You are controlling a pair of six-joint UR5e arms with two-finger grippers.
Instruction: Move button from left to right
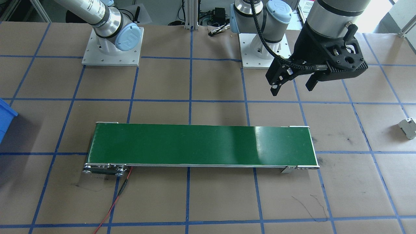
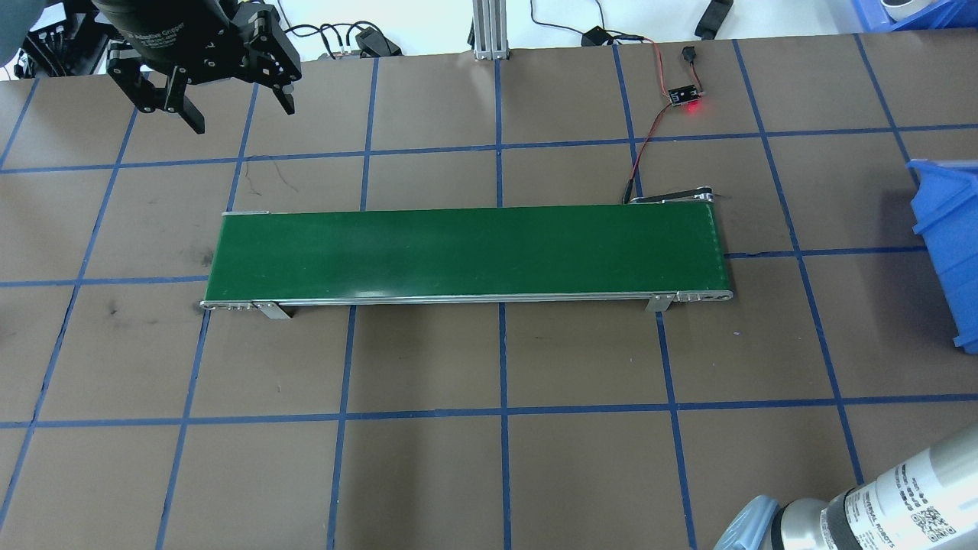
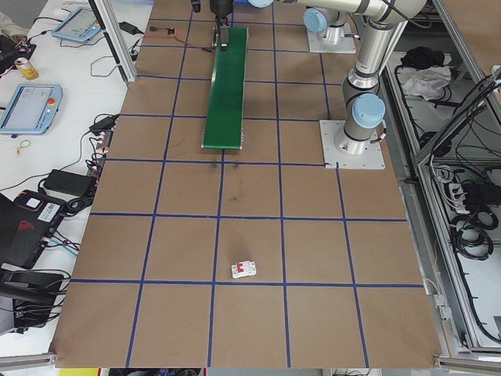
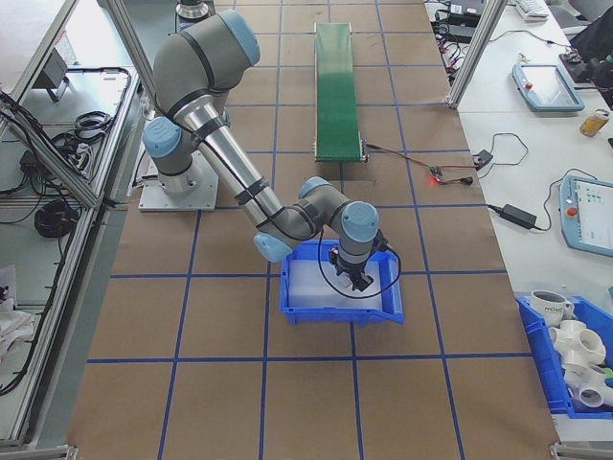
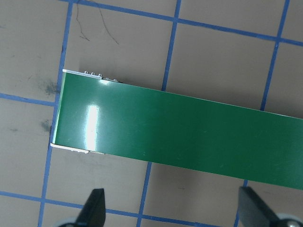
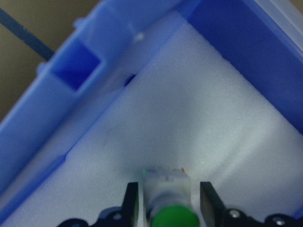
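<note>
The button [image 6: 171,201], a green cap on a pale body, rests on the white foam floor of the blue bin [image 6: 71,90]. My right gripper [image 6: 169,189] is lowered into that bin [image 4: 337,314] and straddles the button. A narrow gap shows on each side, so it is open. In the exterior right view the right gripper [image 4: 352,280] hides the button. My left gripper [image 2: 210,103] hangs open and empty above the table, near the left end of the green belt [image 2: 466,252].
The conveyor [image 1: 201,146] lies across the table's middle, and a red wire runs from it to a small board with a lit red LED [image 2: 685,95]. A small pale blocky part [image 1: 408,128] lies on the table at the robot's left. The blue bin's edge [image 2: 943,221] shows at the right.
</note>
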